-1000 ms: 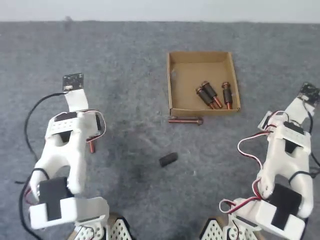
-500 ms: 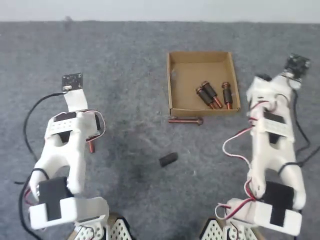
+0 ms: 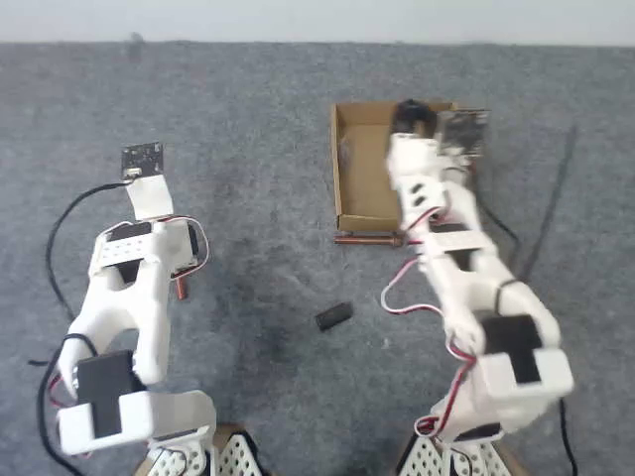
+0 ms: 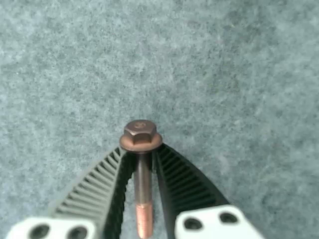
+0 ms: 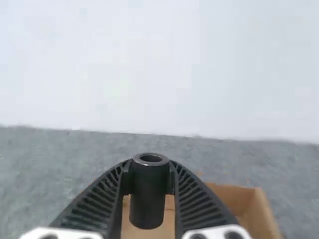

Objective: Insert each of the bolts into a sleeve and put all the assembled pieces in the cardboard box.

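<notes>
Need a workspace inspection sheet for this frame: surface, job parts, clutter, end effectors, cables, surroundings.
Surface: grey carpet-like mat, flat.
Job's things: cardboard box at the far side, its inside mostly hidden by the right arm; loose bolt lying along the box's near wall; loose sleeve on the mat between the arms.
Clutter: nothing seen.
End effectors: left end effector shut on held bolt; right end effector over the box, shut on held sleeve.
Cables: black cable looping beside the left arm; red and white wires along the right arm.
Surroundings: pale wall beyond the mat.
</notes>
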You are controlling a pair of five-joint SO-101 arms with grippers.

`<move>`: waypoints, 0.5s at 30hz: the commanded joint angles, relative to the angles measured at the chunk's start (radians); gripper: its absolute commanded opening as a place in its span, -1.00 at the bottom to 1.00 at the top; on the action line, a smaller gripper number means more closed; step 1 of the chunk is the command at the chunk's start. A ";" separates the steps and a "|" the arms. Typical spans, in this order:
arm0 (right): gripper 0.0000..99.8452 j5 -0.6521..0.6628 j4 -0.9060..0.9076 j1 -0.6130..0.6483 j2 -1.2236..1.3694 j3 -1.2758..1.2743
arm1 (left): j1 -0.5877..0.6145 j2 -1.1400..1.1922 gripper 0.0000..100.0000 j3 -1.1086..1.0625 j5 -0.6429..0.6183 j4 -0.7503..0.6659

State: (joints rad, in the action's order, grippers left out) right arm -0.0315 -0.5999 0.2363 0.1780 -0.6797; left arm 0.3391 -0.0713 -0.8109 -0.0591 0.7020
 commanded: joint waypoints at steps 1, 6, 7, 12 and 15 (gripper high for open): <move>-0.99 0.115 -0.085 0.073 0.038 0.081 | 0.000 -0.055 -0.98 0.018 -0.003 -0.028; -0.99 0.112 -0.248 0.134 0.038 -0.009 | 0.000 -0.055 -0.98 0.015 -0.006 -0.052; -0.99 0.112 -0.282 0.154 0.018 -0.048 | -0.002 -0.055 -0.98 0.015 -0.006 -0.052; -0.99 0.114 -0.374 0.255 -0.107 -0.241 | -0.002 -0.055 -0.98 0.018 -0.006 -0.055; -0.99 0.114 -0.377 0.288 -0.168 -0.318 | -0.002 -0.055 -0.98 0.018 -0.006 -0.055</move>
State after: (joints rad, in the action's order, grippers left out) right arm 0.0637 -0.9421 0.4971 0.1289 -0.9605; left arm 0.3391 -0.0713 -0.8109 -0.0591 0.6697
